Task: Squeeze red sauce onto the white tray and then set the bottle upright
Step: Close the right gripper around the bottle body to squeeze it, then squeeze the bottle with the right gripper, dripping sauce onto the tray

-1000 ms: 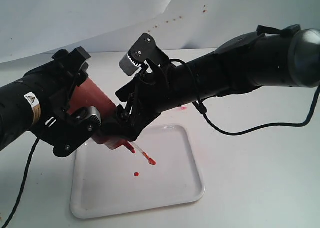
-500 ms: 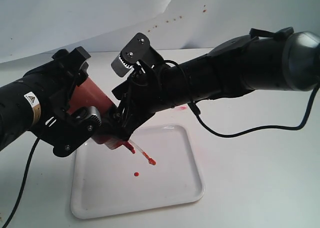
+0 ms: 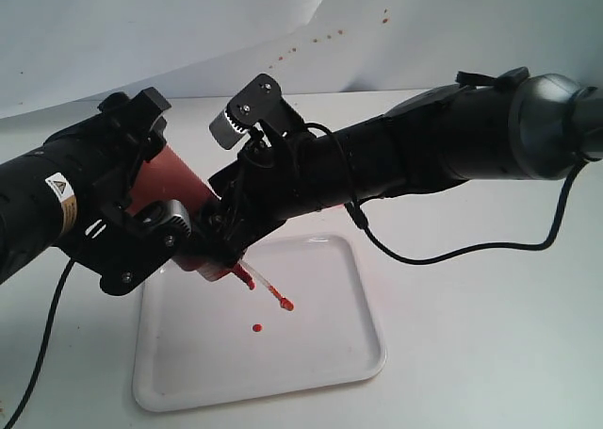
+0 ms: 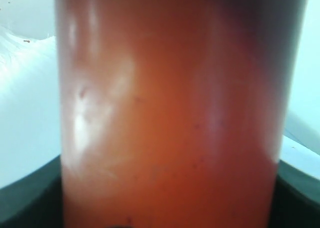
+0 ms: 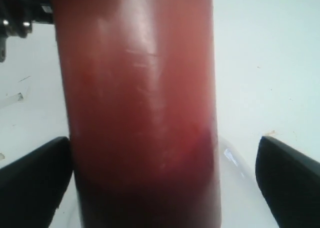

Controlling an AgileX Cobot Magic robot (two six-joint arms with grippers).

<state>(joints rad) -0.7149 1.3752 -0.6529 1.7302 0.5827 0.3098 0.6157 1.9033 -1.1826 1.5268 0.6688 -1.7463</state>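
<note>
The bottle [image 3: 171, 177] is tilted, nozzle [image 3: 268, 290] pointing down over the white tray [image 3: 325, 349]. My left gripper [image 3: 151, 191] is shut on its body; in the left wrist view the bottle [image 4: 170, 112] fills the frame between dark fingers [image 4: 30, 198]. My right gripper [image 3: 226, 233] straddles the cap end, open. In the right wrist view one finger [image 5: 35, 180] touches the bottle [image 5: 140, 112]; the other finger [image 5: 290, 180] stands apart from it. A drop of red sauce [image 3: 286, 305] hangs at the nozzle tip. A small blob [image 3: 256, 328] lies on the tray.
The tray lies on a white table, with the right arm's black cable [image 3: 452, 250] looping above the table to its right. Red specks [image 3: 320, 38] dot the white backdrop behind.
The right arm has slid left, bringing its gripper further over the bottle's cap end. The left arm, the bottle and the blob on the tray have stayed put.
</note>
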